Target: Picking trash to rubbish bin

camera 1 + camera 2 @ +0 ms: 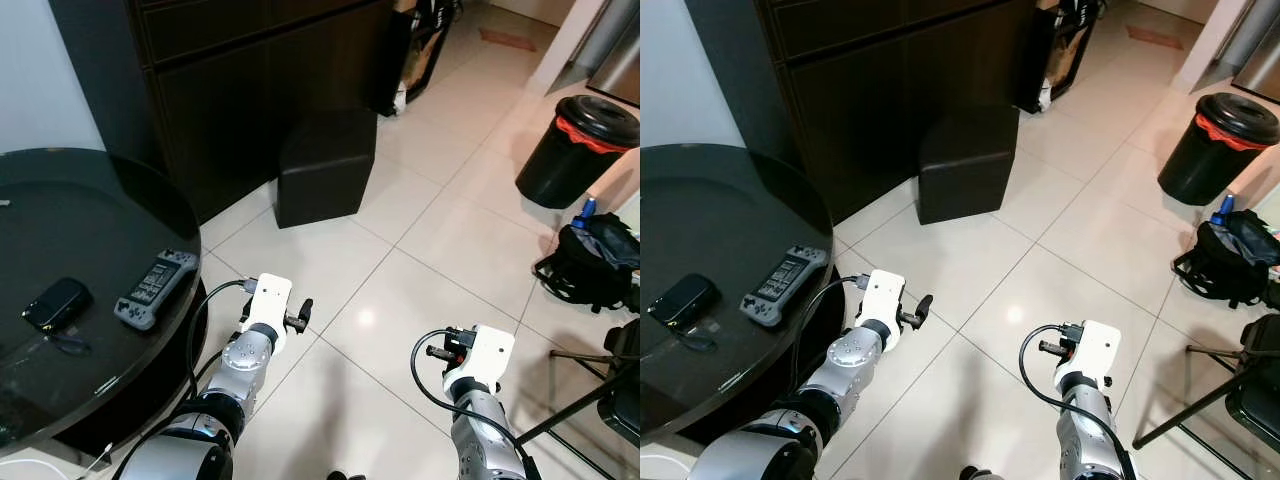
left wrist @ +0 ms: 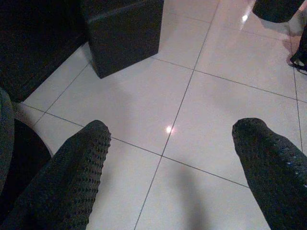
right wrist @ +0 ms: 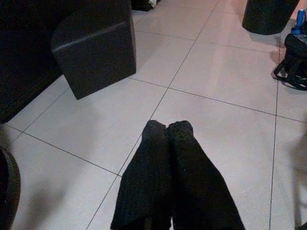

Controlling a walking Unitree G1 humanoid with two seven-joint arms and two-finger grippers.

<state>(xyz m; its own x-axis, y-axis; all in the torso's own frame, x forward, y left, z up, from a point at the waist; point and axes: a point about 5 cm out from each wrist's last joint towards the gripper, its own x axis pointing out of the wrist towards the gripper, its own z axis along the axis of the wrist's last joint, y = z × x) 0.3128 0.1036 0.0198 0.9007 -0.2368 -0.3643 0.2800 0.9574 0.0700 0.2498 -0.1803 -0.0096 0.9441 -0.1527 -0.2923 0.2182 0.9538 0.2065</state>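
The black rubbish bin [image 1: 578, 148] with a red liner rim stands on the tiled floor at the far right, and its base appears as a dark shape in the left wrist view [image 2: 278, 5]. Both arms are held low over the pale tiles, well short of the bin. My left gripper [image 2: 175, 158] is open, its two fingers [image 2: 72, 177] spread wide with bare floor between them. My right gripper [image 3: 167, 128] is shut with its fingertips pressed together and nothing held. No loose trash can be made out on the floor.
A round black glass table [image 1: 90, 200] at my left carries a grey handheld device [image 1: 155, 288] and a black pouch [image 1: 57, 303]. A black cube stool [image 1: 325, 165] sits before a dark cabinet [image 1: 250, 70]. A backpack [image 1: 595, 262] and chair legs [image 1: 590, 395] crowd the right.
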